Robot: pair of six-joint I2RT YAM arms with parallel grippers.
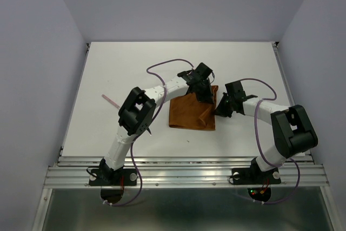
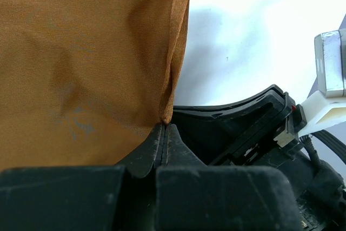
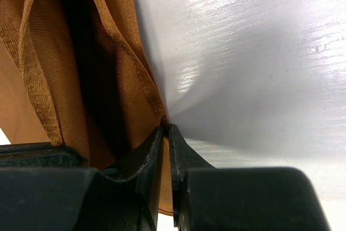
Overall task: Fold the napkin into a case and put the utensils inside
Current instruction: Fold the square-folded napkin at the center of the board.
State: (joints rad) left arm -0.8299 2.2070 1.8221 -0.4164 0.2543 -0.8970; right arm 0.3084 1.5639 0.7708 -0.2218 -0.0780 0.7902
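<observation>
The rust-orange napkin (image 1: 190, 113) lies partly folded in the middle of the white table. My left gripper (image 1: 205, 94) is shut on its right side; the left wrist view shows the cloth (image 2: 81, 58) pinched at the fingertips (image 2: 165, 128). My right gripper (image 1: 220, 109) is shut on the napkin's right edge; the right wrist view shows folds of cloth (image 3: 102, 79) caught between the jaws. A thin pinkish stick-like piece (image 1: 110, 100) lies left of the arms. No silver utensils show.
The white table (image 1: 135, 68) has raised rails at its left and right sides. Purple cables (image 1: 162, 66) loop above both arms. The right gripper's black body (image 2: 243, 128) shows close beside the left gripper.
</observation>
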